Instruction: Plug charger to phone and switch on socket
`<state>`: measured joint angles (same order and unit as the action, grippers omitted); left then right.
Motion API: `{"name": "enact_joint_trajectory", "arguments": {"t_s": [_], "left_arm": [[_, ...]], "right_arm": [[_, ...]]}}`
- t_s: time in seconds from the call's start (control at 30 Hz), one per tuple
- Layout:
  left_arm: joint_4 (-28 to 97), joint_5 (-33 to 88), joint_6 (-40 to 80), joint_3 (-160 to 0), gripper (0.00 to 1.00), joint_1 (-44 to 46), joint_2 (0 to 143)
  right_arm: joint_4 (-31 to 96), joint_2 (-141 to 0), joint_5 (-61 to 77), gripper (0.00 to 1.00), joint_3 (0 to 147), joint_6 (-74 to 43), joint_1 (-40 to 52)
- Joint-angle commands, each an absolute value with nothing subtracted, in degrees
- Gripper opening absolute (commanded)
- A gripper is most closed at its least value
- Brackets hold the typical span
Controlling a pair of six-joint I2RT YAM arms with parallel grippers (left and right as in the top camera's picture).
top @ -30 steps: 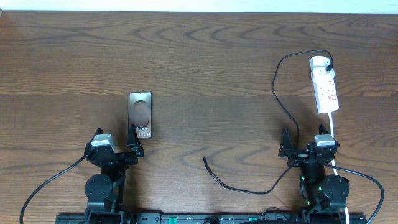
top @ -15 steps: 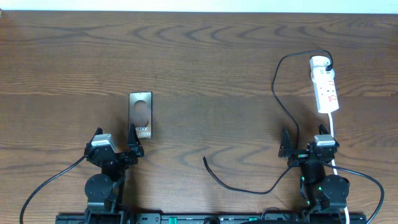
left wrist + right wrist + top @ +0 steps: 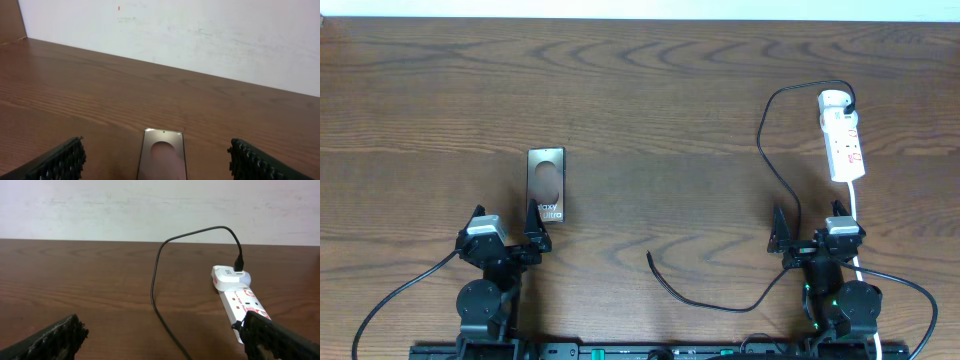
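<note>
The phone (image 3: 546, 184) lies flat on the wooden table at the left, silver-grey face up; it also shows in the left wrist view (image 3: 162, 160). My left gripper (image 3: 506, 232) is open just in front of its near end, the phone beyond the spread fingers (image 3: 60, 160). The black charger cable (image 3: 775, 180) runs from the white adapter on the socket (image 3: 842, 135) down to its free plug tip (image 3: 651, 256) at centre. My right gripper (image 3: 808, 232) is open, near the socket's (image 3: 240, 300) near end, with the cable (image 3: 157, 290) between its fingers (image 3: 270, 337).
The socket's white cord (image 3: 856, 215) runs down past my right arm. A white wall (image 3: 200, 30) stands behind the table's far edge. Black arm cables (image 3: 390, 300) trail at the front corners.
</note>
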<state>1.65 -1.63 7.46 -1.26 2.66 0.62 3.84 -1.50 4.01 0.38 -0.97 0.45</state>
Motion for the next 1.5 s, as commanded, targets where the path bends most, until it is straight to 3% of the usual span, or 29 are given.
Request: {"name": "enact_joint_trajectory", "arguments": {"t_s": [0.0,1.03,1.27,1.47], "left_arm": [[3.99,-2.17,7.14,-0.23,0.90,2.31,0.60],[4.29,-1.41,7.14,-5.06,0.90,2.31,3.20],[7.95,0.91,7.11,-22.24,0.90,2.31,25.15],[23.20,3.07,3.31,-44.53,0.90,2.31,49.21]], "right_arm": [[4.10,-1.78,3.53,0.99,0.32,-0.58,0.80],[4.08,-1.78,3.53,0.99,0.32,-0.58,0.80],[4.10,-1.78,3.53,0.99,0.32,-0.58,0.80],[4.10,-1.78,3.53,0.99,0.32,-0.58,0.80]]}}
